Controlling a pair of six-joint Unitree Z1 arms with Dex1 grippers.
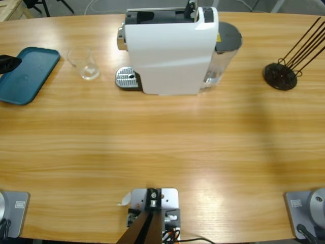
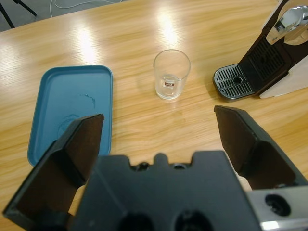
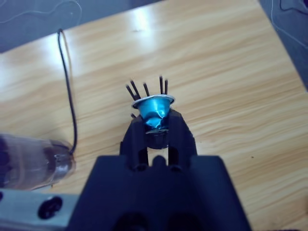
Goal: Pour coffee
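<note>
- Left hand [image 2: 156,139]: jaws spread wide, nothing between them, hovering over the table [image 1: 162,152] and looking toward the glass [image 2: 172,73].
- Glass: clear, upright, empty as far as can be told; stands on the table between the teal tray [image 2: 72,108] at its 9 o'clock and the coffee machine [image 1: 170,48] at its 3 o'clock.
- In the high view a dark tip of an arm shows at the tray's far-left edge.
- Drip grate [image 2: 235,81] sits at the machine's foot, bare.
- Right hand [image 3: 156,127]: clenched on a blue coffee capsule [image 3: 154,110], silver rim facing away from the wrist.
- Black wire capsule rack [image 1: 282,73] stands near the table's 2 o'clock edge; its prongs show just behind the capsule in the right wrist view.
</note>
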